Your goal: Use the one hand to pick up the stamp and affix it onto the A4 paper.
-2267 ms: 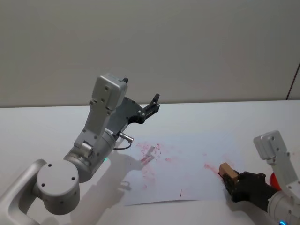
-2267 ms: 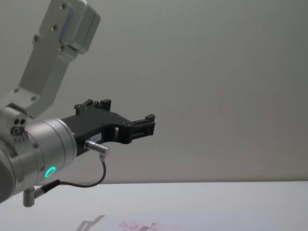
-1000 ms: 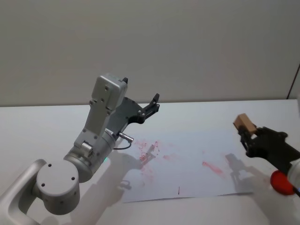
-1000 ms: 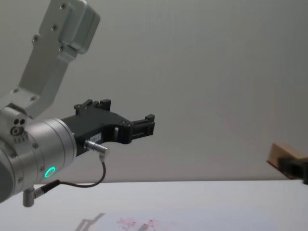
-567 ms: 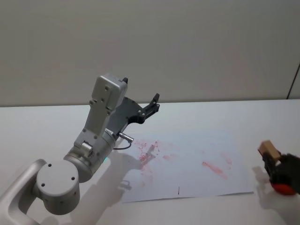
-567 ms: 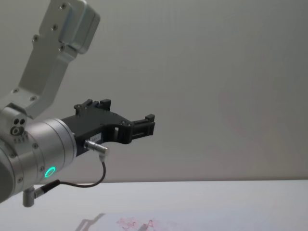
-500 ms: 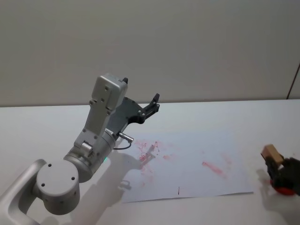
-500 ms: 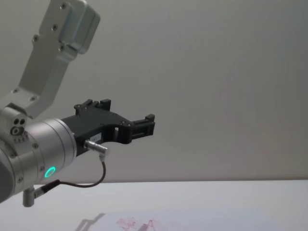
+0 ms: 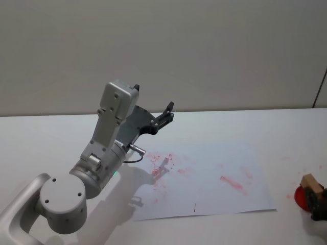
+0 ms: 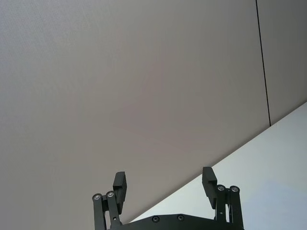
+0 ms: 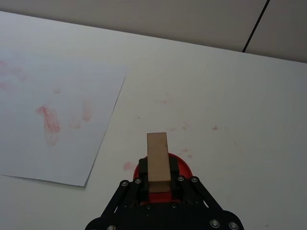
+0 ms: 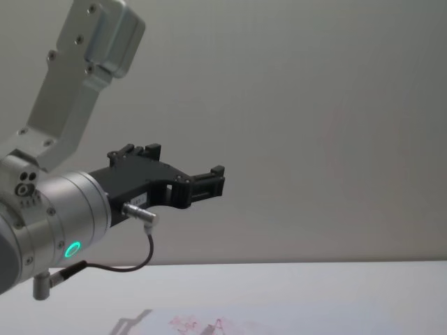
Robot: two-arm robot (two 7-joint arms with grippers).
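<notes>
**Stamp held over the ink pad, off the sheet**

The wooden stamp stands clamped upright in the right tool, its base down at a round red ink pad directly beneath the tool — whether it is touching the pad, I cannot tell. The A4 paper lies flat on the white worktop, beside the tool toward the robot's left, with its nearest corner a little apart from the pad. Pink-red smears already mark the sheet, and a few faint red specks dot the worktop ahead of the tool.

What could go wrong: a base carrying too much ink might smear rather than print cleanly, as the streaks on the sheet suggest. The paper is thin and loose — a stamp set down at a tilt or dragged sideways could shift it or crease its edge. A stamp placed too near the corner could land partly on the worktop.

The left tool is parked, raised above the worktop with its fingers apart and nothing between them.
</notes>
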